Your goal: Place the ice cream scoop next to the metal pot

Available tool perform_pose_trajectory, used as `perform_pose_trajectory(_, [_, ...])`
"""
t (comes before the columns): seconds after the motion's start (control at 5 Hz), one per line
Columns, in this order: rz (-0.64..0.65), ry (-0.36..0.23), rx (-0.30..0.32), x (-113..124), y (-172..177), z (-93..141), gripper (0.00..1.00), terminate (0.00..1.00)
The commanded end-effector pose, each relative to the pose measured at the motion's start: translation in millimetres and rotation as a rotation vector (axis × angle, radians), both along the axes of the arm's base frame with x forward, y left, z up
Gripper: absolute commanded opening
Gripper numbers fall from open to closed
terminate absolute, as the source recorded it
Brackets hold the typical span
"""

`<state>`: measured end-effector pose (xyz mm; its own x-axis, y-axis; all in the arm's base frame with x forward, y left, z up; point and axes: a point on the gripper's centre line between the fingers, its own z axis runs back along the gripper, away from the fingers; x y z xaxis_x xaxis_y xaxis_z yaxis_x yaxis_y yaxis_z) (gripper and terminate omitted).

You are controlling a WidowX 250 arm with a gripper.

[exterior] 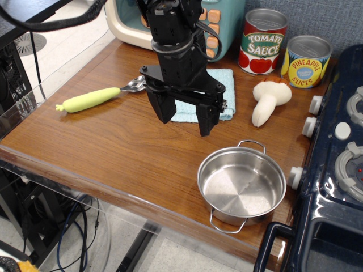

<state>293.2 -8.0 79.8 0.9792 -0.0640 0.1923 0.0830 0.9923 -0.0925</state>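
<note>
The ice cream scoop [93,98] lies on the wooden table at the left, its lime yellow-green handle pointing left and its shiny metal head [134,85] toward the gripper. The metal pot [242,187] stands empty at the front right, with two wire loop handles. My black gripper [186,117] hangs over the middle of the table, jaws open and empty, to the right of the scoop's head and up-left of the pot. It is partly in front of a light blue cloth [226,90].
A cream toy mushroom [269,100] lies right of the cloth. A tomato sauce can [262,41] and a pineapple can [306,61] stand at the back right. A toy appliance [136,22] stands at the back. A dark blue toy stove [340,153] borders the right edge.
</note>
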Motion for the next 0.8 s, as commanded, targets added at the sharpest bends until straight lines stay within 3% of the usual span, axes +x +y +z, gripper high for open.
perform_pose_trajectory(0.0, [0.000, 0.000, 0.000, 0, 0, 0, 1.00, 0.00])
perform_pose_trajectory(0.2, [-0.036, 0.018, 0.004, 6, 45, 1, 1.00, 0.00])
perform_pose_trajectory(0.4, [-0.022, -0.004, 0.051, 10, 80, 3, 1.00, 0.00])
perform_pose_trajectory(0.6, [-0.019, -0.079, 0.140, 7, 122, 10, 1.00, 0.00])
